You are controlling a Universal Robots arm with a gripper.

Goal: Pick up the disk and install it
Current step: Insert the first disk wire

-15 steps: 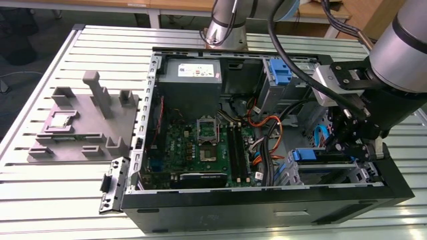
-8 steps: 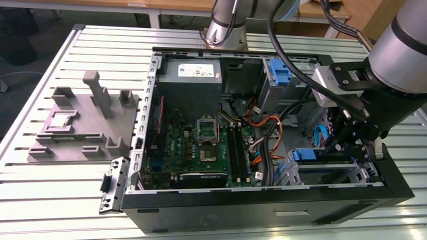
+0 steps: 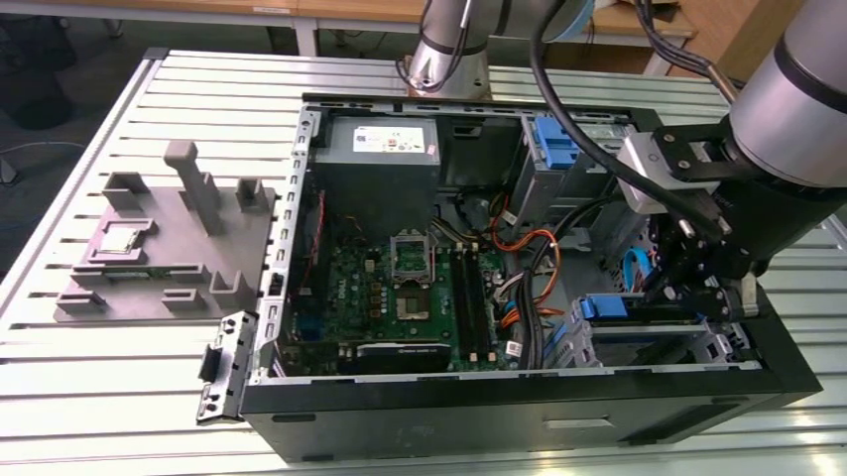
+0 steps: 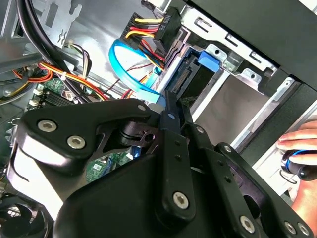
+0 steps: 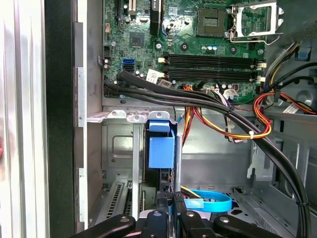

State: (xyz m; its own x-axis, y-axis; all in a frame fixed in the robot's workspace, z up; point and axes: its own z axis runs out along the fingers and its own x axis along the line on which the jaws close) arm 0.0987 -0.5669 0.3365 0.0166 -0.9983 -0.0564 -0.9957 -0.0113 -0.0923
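Note:
The disk (image 5: 161, 144) stands on edge in the drive bay at the front corner of the open computer case (image 3: 530, 407), its blue carrier tab facing the camera. In the second wrist view the disk's (image 4: 190, 77) dark connector end and blue tab sit against the silver bay wall. My gripper (image 5: 171, 206) is right behind it, fingers (image 4: 173, 129) pressed together, tips at the disk's rear edge. In the exterior view the gripper (image 3: 701, 293) hangs inside the case at the right, beside the disk's (image 3: 612, 307) blue carrier.
Thick black and orange-yellow cables (image 5: 223, 106) cross just beside the bay, and a blue flat cable (image 4: 130, 69) loops near the fingertips. The motherboard (image 3: 397, 288) and power-supply box (image 3: 377, 149) fill the case. A grey fixture (image 3: 159, 248) lies at the exterior view's left. A person's hand (image 4: 297, 141) rests outside the case.

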